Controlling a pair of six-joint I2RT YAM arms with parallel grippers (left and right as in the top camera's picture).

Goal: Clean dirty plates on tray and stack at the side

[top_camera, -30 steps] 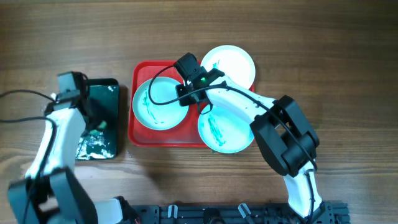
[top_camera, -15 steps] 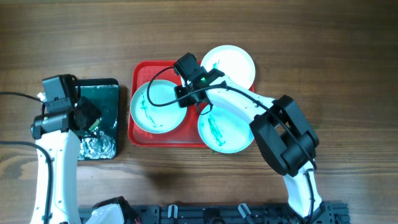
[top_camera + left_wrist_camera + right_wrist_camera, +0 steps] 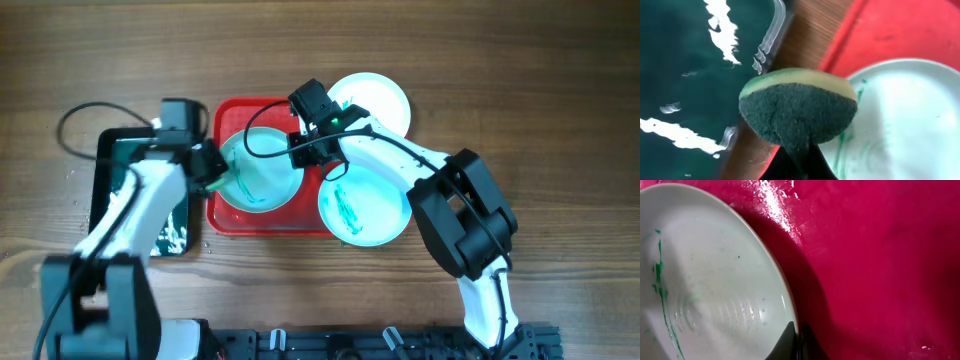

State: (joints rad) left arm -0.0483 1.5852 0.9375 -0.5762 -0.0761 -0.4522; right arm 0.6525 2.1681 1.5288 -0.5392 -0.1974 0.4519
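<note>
The red tray (image 3: 226, 215) holds a mint-green plate (image 3: 262, 172) with teal smears at its left. My right gripper (image 3: 300, 150) is shut on that plate's right rim (image 3: 790, 305) and tilts it above the tray floor (image 3: 880, 260). My left gripper (image 3: 212, 168) is shut on a green-and-yellow sponge (image 3: 797, 110), held at the plate's left edge (image 3: 900, 115) over the tray rim. A second smeared mint plate (image 3: 362, 208) lies at the tray's right front. A white plate (image 3: 372, 102) lies at the back right.
A black tray (image 3: 110, 170) of green water sits left of the red tray, its dark wet surface also in the left wrist view (image 3: 690, 75). Bare wooden table (image 3: 500, 80) surrounds both trays. Arm cables loop above the black tray.
My left gripper has lifted the sponge out of the black tray and moved right to the held plate's left edge. My right gripper has kept its hold on the plate rim.
</note>
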